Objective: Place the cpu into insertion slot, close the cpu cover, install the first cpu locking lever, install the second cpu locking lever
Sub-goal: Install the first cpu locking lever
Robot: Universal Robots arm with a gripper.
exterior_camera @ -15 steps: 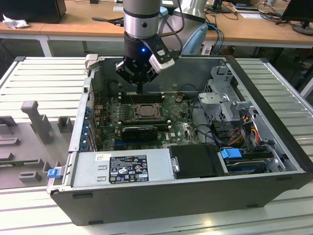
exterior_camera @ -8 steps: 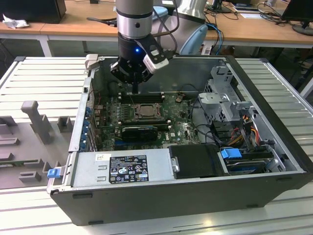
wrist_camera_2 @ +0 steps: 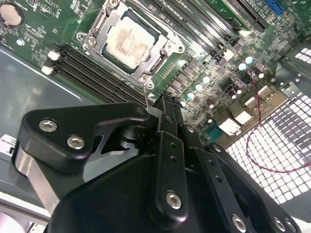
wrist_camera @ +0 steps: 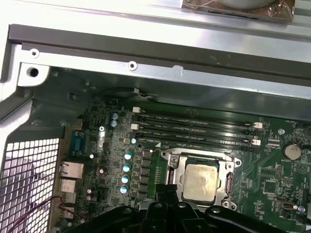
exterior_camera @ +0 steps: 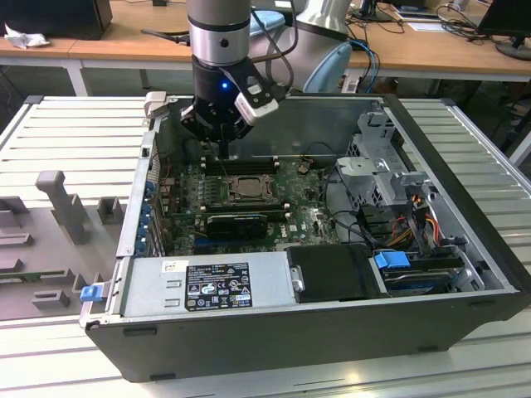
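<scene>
My fingers (wrist_camera_2: pixel 166 104) were pressed together, holding nothing, just beside the cpu cover (wrist_camera_2: pixel 95 39) closed over the cpu (wrist_camera_2: pixel 130 41) on the motherboard (wrist_camera_2: pixel 204 58).

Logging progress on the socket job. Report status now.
Gripper above board, beside socket edge. Cpu seated in insertion slot, cpu cover down around it. Nothing blocking the socket.

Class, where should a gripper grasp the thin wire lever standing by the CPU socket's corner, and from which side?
Probably its free upper end: the lever is a thin wire standing off the board beside the corner of the cpu cover, so the tip is clear of nearby parts. Come from above, closing across the wire.
</scene>
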